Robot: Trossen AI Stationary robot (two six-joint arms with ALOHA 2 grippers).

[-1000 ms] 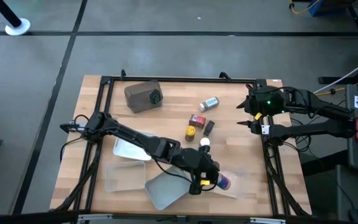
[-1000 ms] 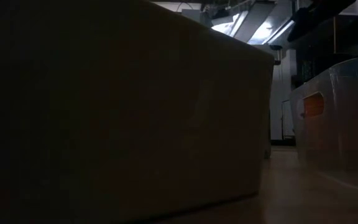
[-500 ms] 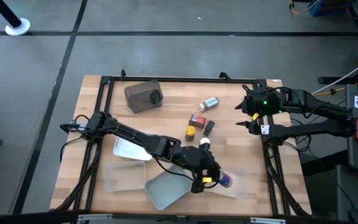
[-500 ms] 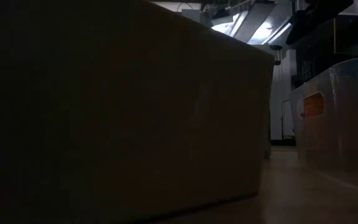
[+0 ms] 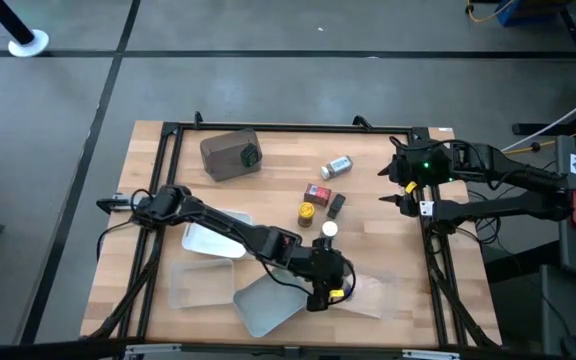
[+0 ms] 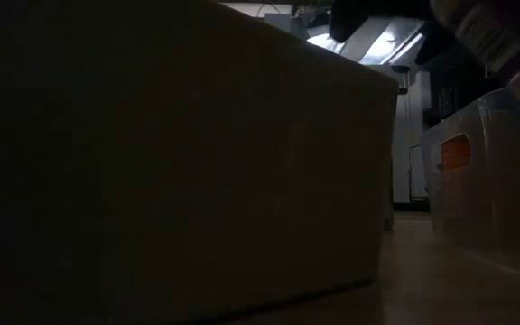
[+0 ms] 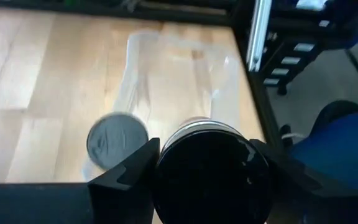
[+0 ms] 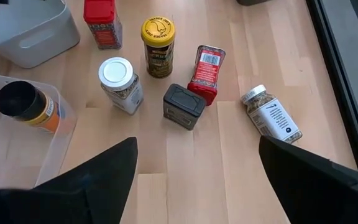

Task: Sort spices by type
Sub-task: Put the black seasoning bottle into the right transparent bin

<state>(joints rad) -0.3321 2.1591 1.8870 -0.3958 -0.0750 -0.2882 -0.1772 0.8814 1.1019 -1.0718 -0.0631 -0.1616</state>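
Observation:
My left gripper (image 5: 330,288) hangs over the clear tray (image 5: 373,295) at the near right, shut on a dark-lidded jar (image 7: 210,177). Below it, another dark-lidded jar with an orange label (image 8: 28,106) stands on its base in that tray. On the bare wood between the arms are a white-lidded jar (image 8: 120,84), a yellow-lidded jar (image 8: 157,38), a black box (image 8: 184,106) and two red boxes (image 8: 207,71) (image 8: 101,22). A further jar (image 8: 270,115) lies on its side. My right gripper (image 8: 196,143) waits open at the far right (image 5: 396,186). My left gripper pinches the dark-lidded jar between its two fingers (image 7: 138,165), one on either side just below the lid (image 7: 210,155). The fingers point down from above and lie along the jar, whose lid faces the wrist. The jar is lifted clear over the clear tray.
A brown tub (image 5: 230,155) stands at the far left. A white tray (image 5: 208,240), another clear tray (image 5: 198,285) and a grey tray (image 5: 263,308) lie along the near left. A dark tray wall (image 6: 152,162) fills most of the low view.
My left gripper has come down a little toward the table. The purple end of the jar that stuck out beside the gripper no longer shows from above. In the low view, the gripper and a jar have come in at the top right.

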